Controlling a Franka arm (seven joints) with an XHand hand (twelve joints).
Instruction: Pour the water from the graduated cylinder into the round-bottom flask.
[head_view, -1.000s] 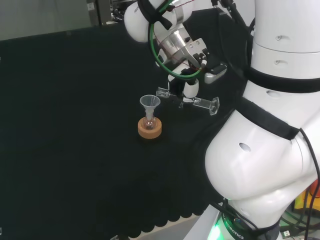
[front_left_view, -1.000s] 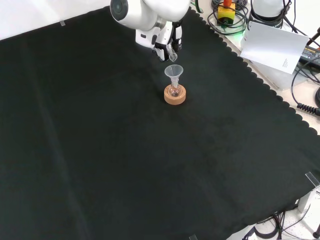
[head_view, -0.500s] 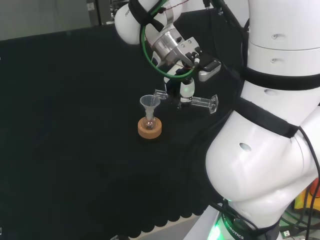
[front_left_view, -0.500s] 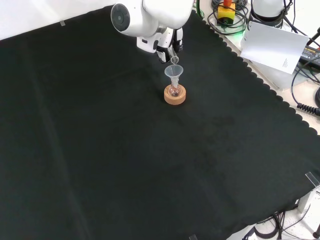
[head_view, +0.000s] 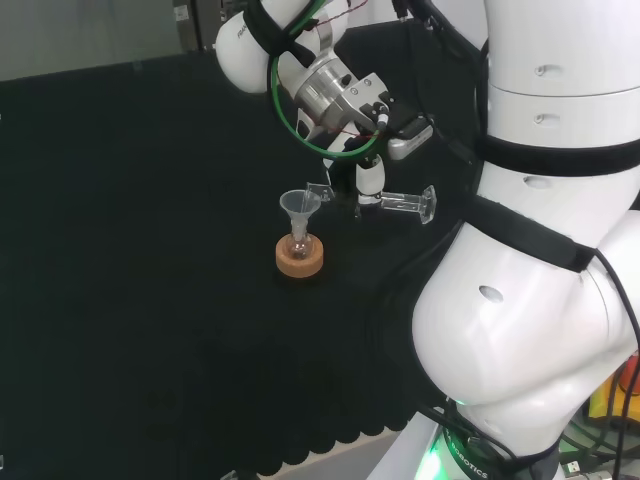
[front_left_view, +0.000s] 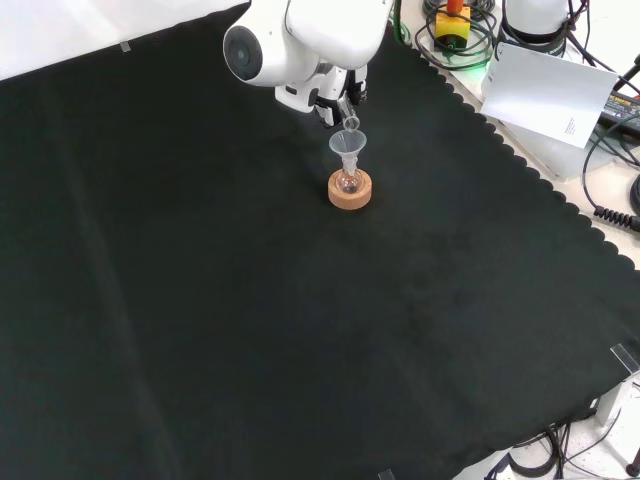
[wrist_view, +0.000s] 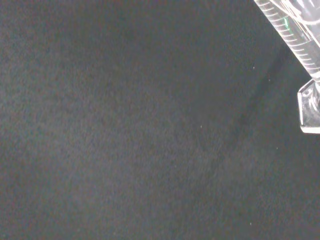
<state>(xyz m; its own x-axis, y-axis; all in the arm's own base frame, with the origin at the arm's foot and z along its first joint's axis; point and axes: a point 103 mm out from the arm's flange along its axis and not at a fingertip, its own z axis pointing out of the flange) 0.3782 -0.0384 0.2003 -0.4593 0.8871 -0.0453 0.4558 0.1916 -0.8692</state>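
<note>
In the head view, the hand (head_view: 368, 178) sits just above the middle of the frame, its fingers curled round a clear measuring tube (head_view: 385, 200) that lies nearly level. The tube's foot points toward the right of the frame and its mouth reaches left, to the rim of a clear funnel (head_view: 299, 207). The funnel stands in the neck of a small round flask (head_view: 298, 245), which rests in a cork ring (head_view: 300, 257) on the black cloth (head_view: 140, 250), a little left of centre. The arm's big white links (head_view: 540, 300) take up the right side of the frame.

In the front view, the flask (front_left_view: 349, 183), funnel (front_left_view: 348, 146) and cork ring (front_left_view: 350, 191) stand in the upper middle of the frame. Just above them the hand (front_left_view: 340, 97) comes down from under a white link (front_left_view: 300, 40), and the tube's mouth (front_left_view: 351, 123) is right over the funnel.

In the wrist view, the tube's ruled wall (wrist_view: 295, 40) and its foot (wrist_view: 310, 107) cross the upper right corner over the cloth (wrist_view: 125, 130). Whether water is in the tube or the flask cannot be told.
</note>
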